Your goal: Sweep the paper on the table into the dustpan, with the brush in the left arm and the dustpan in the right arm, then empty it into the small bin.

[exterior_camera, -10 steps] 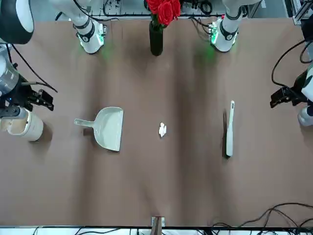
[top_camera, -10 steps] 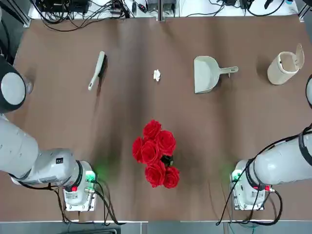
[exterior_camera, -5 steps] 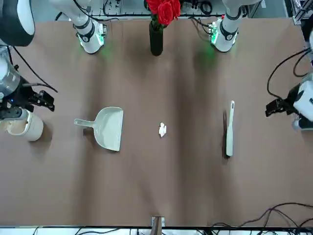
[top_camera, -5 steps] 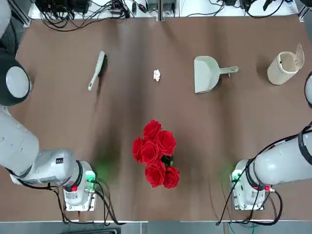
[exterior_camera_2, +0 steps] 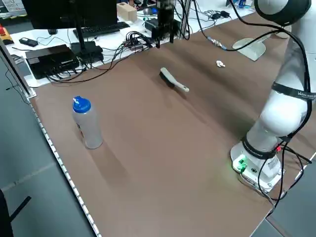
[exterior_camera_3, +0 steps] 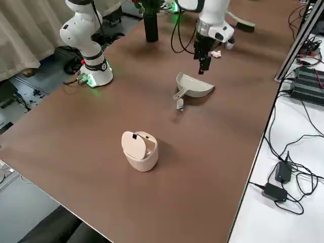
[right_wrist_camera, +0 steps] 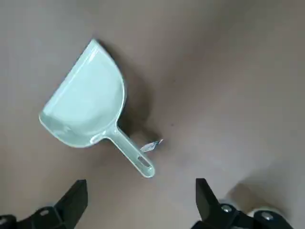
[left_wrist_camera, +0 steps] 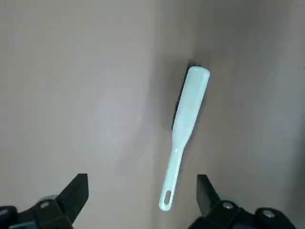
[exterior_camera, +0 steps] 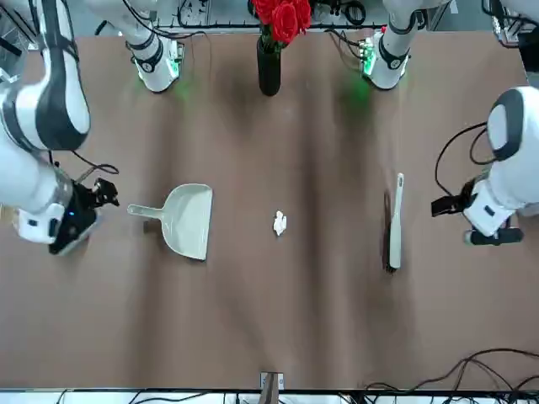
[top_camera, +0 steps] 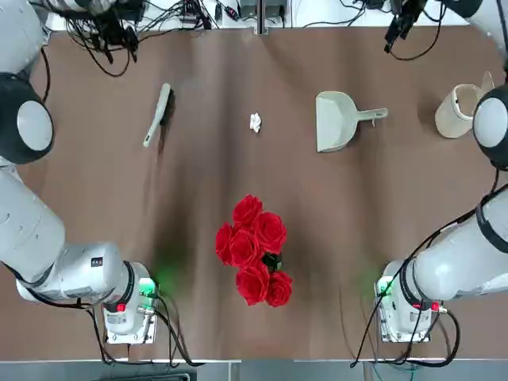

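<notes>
The black left gripper (left_wrist_camera: pixel 142 191) and black right gripper (right_wrist_camera: pixel 142 191) are spreading their fingers, empty, presumably for the pale plastic dark-bristled brush (top_camera: pixel 156 121) and pale plastic dustpan (top_camera: pixel 335 123), whose mouth is facing the crumpled white paper ball (top_camera: pixel 255 122) lying between them.

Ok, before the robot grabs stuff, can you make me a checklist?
Left pincer open: ok.
Right pincer open: ok.
Brush lying on the table, free to grab: ok.
Dustpan mouth facing the paper ball: ok.
Small bin standing with its lid tipped up: ok.
Paper ball already in the dustpan: not ok, it sits on the table.
</notes>
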`<state>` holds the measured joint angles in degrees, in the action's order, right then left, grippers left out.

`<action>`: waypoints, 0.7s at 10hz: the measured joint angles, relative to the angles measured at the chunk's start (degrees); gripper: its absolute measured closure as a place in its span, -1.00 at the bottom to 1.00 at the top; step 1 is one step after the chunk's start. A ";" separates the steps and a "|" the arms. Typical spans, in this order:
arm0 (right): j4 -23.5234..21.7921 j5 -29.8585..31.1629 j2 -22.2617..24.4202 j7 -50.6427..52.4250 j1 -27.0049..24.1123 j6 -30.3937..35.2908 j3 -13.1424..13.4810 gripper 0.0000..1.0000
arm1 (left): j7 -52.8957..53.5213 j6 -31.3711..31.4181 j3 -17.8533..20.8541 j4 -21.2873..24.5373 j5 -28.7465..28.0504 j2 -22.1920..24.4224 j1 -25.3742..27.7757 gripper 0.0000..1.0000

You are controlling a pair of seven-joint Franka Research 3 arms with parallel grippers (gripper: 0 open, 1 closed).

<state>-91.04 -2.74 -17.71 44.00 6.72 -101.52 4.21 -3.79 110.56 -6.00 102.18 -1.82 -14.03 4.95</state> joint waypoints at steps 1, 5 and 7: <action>-0.08 0.03 -1.27 10.09 -0.10 -0.02 0.06 -1.00 | -0.05 3.74 -0.01 4.06 0.00 0.20 -0.09 -1.00; -1.52 0.02 -8.30 35.39 -1.37 -1.47 0.27 -1.00 | -0.82 15.51 -0.17 16.72 0.00 0.48 -0.33 -1.00; -5.02 0.02 -11.90 38.99 -1.21 -9.09 0.18 -1.00 | -1.07 16.05 -1.28 20.22 0.00 0.67 -0.56 -0.99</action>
<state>-96.06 -2.72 -29.60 82.99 5.51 -110.61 4.39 -4.86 126.61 -7.28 122.40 -1.82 -13.36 4.39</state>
